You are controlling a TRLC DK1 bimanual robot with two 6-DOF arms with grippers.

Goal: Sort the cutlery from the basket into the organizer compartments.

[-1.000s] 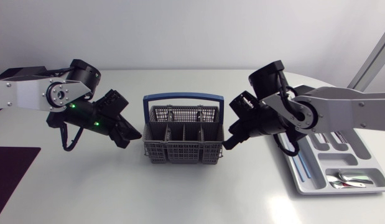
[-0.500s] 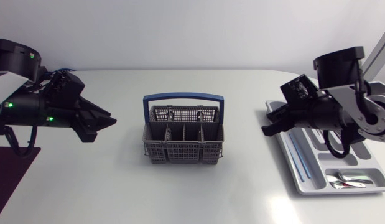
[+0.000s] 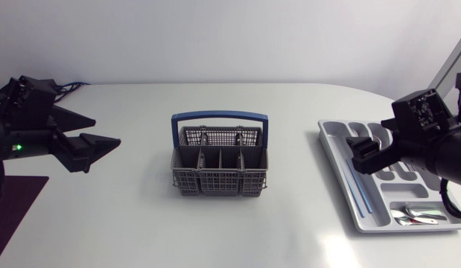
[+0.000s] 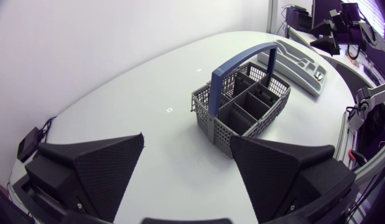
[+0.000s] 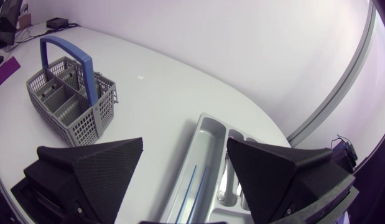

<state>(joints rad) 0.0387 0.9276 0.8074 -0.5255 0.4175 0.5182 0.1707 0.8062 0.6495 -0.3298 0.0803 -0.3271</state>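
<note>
basket (image 3: 220,160) mid-table, handle up. its cells look empty in the head and left wrist views, though the mesh could hide a small piece. organizer (image 3: 328,149) at the table's right: spoons (image 3: 418,216) in its front end cell, blue sticks (image 3: 358,195) in the long slot. left gripper (image 3: 103,129) well apart from basket, fingers spread, nothing between. right gripper (image 3: 358,155) over organizer, fingers spread, also empty. judgement: sorting looks finished, or at final check. next move, if any item is left: descend beside the handle, straight into a cell.
</note>
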